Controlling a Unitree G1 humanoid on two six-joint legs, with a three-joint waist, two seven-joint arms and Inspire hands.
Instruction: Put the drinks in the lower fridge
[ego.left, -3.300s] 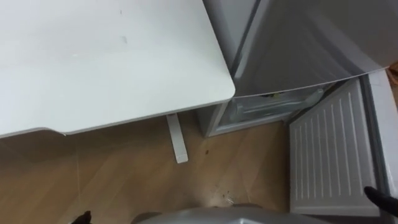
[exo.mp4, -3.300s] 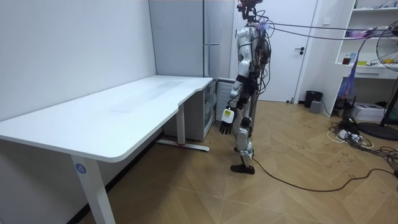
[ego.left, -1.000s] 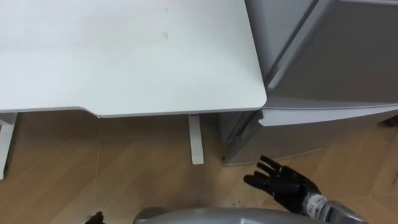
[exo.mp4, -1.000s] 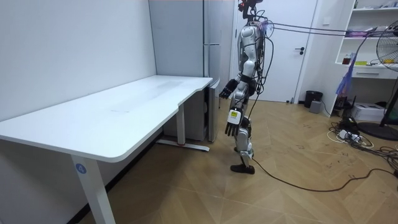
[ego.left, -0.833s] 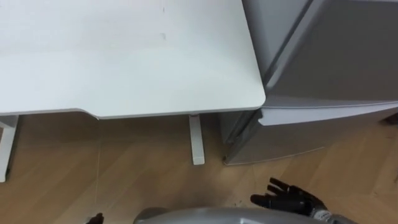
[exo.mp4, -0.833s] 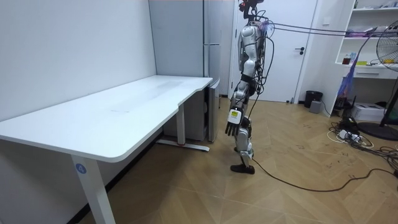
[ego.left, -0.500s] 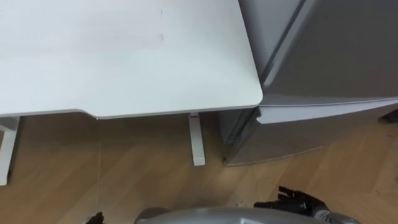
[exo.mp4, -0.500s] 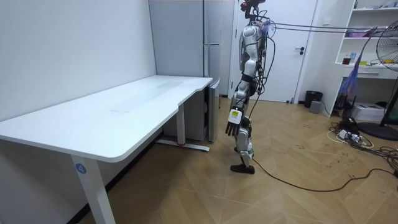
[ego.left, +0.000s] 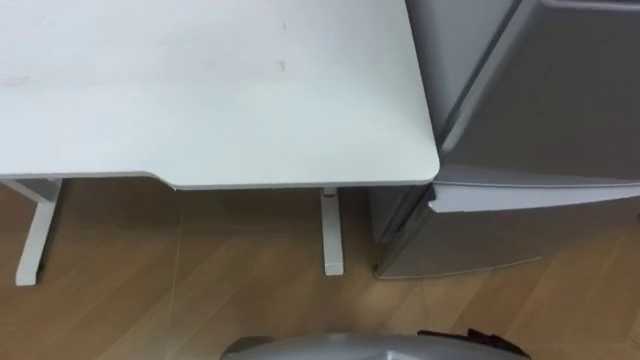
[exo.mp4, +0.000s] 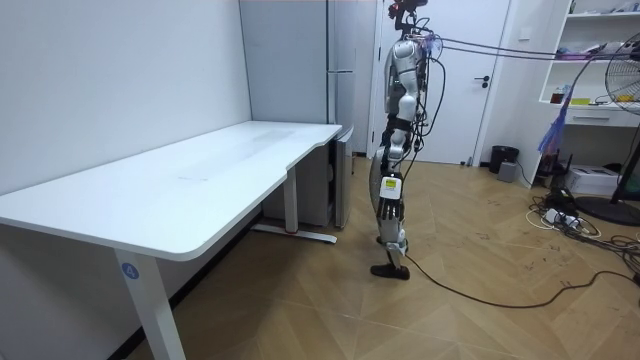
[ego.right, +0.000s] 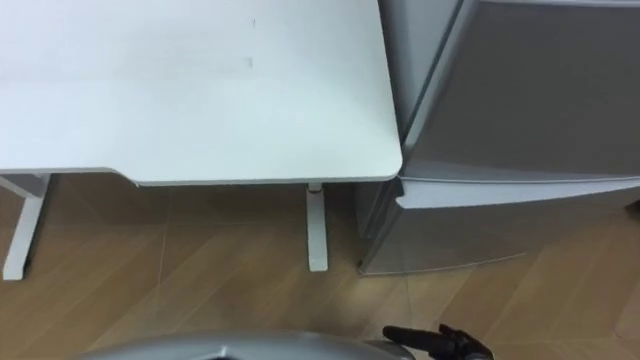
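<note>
Left eye view: can't tell where drinks are or how they look. My guess is inside, behind lower fridge door (ego.left: 520, 235). Door shut, sits under upper fridge door (ego.left: 560, 90). Judgement: loading and closing done, little or nothing left, contents unverified. Right hand (ego.right: 440, 341) low before fridge, fingers straight, slightly spread, holding nothing. Left hand (exo.mp4: 387, 205) hangs by thigh in room view, state can't tell. White desk (ego.left: 200, 90) butts against fridge, desk leg (ego.left: 332, 232) on wood floor (ego.left: 200, 290). Robot upright at desk corner, facing fridge.
</note>
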